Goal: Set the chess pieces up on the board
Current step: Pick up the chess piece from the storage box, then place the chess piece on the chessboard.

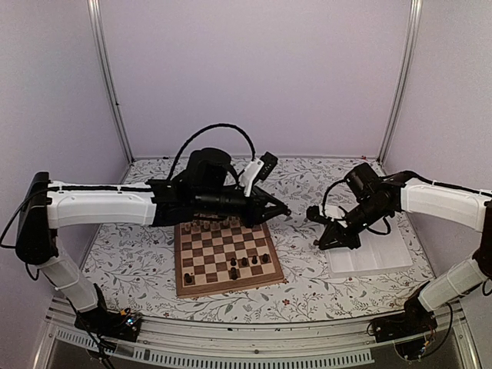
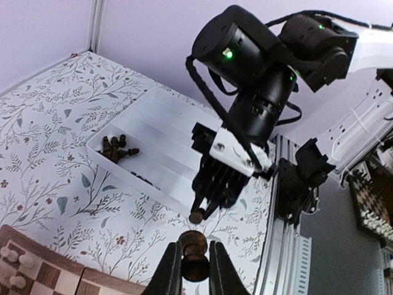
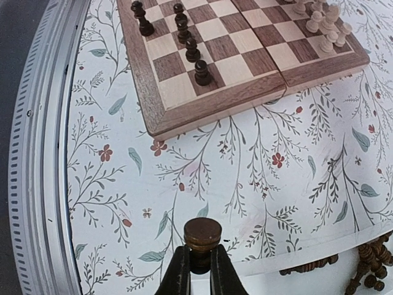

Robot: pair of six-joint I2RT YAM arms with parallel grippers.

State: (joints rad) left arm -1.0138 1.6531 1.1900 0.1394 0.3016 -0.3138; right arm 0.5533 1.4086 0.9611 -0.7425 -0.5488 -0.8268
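The board (image 1: 231, 286) lies at centre with a few dark chess pieces (image 1: 244, 262) on its near rows and cream men along its far edge. My left gripper (image 1: 283, 210) hangs past the board's far right corner, shut on a dark chess piece (image 2: 195, 264). My right gripper (image 1: 319, 244) is by the tray's left edge, shut on another dark piece (image 3: 202, 232), its round base towards the camera. In the left wrist view the right gripper (image 2: 198, 215) sits just beyond my left fingertips. The right wrist view shows the board (image 3: 209, 114) and its dark pieces (image 3: 201, 72).
A white compartment tray (image 1: 377, 257) stands right of the board with loose dark pieces in it (image 2: 116, 149), and its rim also shows in the right wrist view (image 3: 295, 261). Cream men (image 3: 322, 21) line the board's far side. The floral tablecloth (image 1: 307, 288) covers the table, and a metal rail (image 1: 254, 338) runs along the near edge.
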